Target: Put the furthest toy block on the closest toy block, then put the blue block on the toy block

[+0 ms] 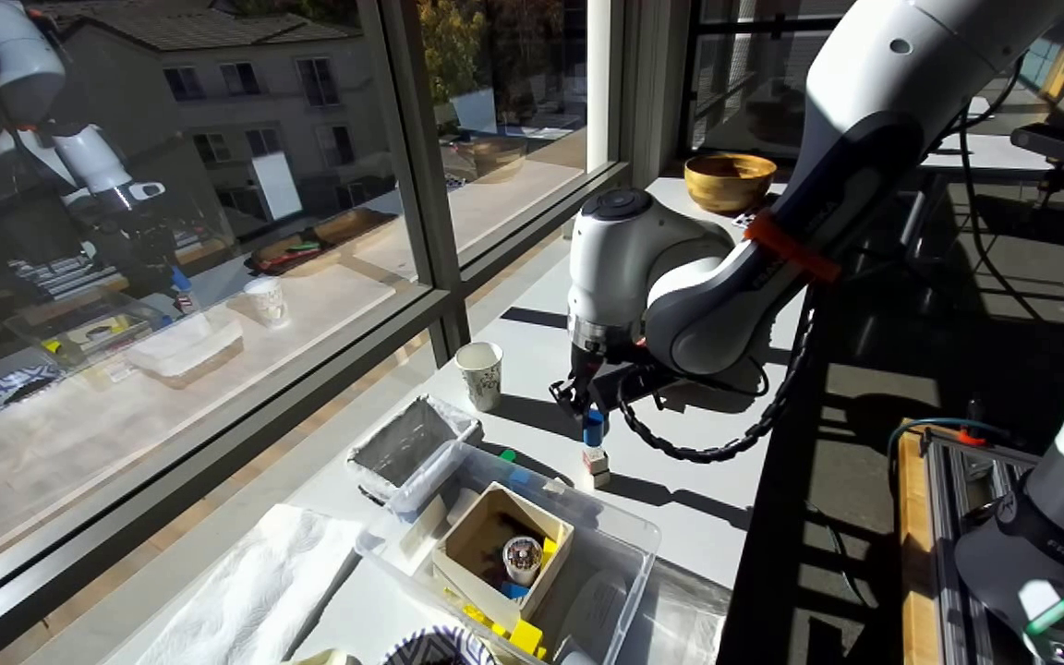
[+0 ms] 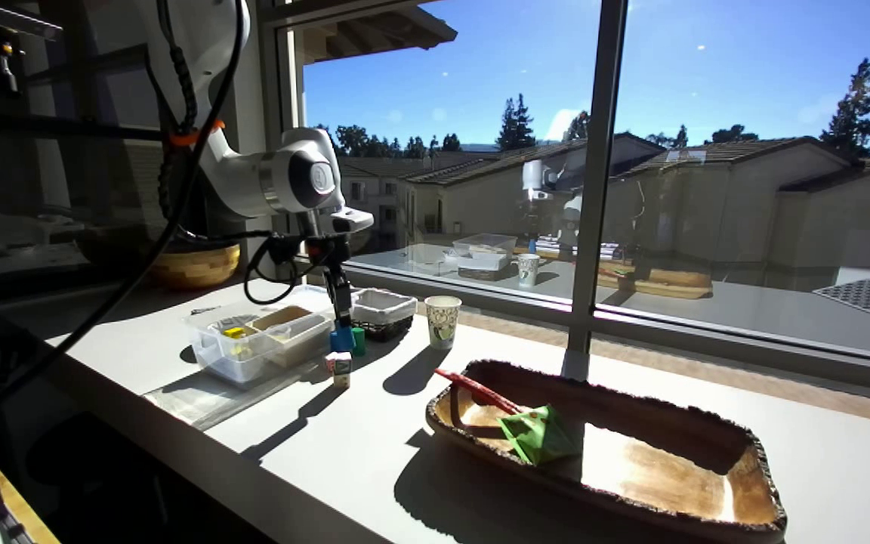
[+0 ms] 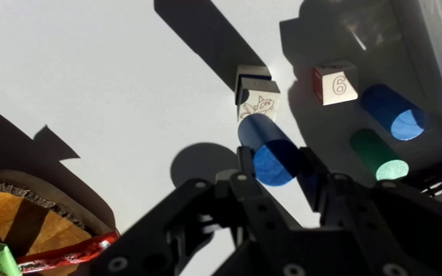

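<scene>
My gripper (image 3: 276, 158) is shut on the blue block (image 3: 270, 163), an upright cylinder with a finger on each side. The blue block also shows in both exterior views (image 1: 594, 429) (image 2: 341, 338). It is over a stack of two toy blocks; its lower end touches or nearly touches the top, I cannot tell which. The upper toy block (image 3: 258, 103) shows a fish drawing and covers most of the lower toy block (image 3: 253, 71). The stack stands in both exterior views (image 1: 596, 467) (image 2: 340, 370). Another toy block (image 3: 336, 83), marked 6, lies to the right in the wrist view.
A second blue cylinder (image 3: 393, 112) and a green cylinder (image 3: 380, 155) stand beside the clear plastic bin (image 1: 647, 540). A paper cup (image 1: 480, 374) and a lined basket (image 1: 361, 457) stand by the window. A wooden tray (image 2: 654, 468) holds red and green wrappers.
</scene>
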Motion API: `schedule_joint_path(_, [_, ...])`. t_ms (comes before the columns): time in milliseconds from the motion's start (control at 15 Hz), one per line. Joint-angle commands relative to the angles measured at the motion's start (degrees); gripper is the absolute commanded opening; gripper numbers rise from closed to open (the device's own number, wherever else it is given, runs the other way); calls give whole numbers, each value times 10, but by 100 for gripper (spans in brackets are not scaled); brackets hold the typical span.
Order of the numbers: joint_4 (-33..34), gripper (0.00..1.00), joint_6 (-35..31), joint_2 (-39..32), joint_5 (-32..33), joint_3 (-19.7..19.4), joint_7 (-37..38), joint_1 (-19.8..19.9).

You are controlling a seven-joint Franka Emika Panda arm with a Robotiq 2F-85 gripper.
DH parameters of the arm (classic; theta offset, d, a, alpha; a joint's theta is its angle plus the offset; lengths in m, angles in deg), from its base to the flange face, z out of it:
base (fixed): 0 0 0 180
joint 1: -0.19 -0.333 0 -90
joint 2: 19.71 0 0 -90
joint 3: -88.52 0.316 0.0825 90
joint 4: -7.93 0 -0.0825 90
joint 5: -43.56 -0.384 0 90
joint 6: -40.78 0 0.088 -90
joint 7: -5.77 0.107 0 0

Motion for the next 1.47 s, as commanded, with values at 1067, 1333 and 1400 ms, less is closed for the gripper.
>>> schedule_joint_path(1067, [-33,9,-41,19,-63,15,-12,16])
schedule_joint_path(1333, [-32,9,-35,19,-93,19,-29,18])
schedule_joint_path(1400, [-31,9,-34,19,-96,19,-32,18])
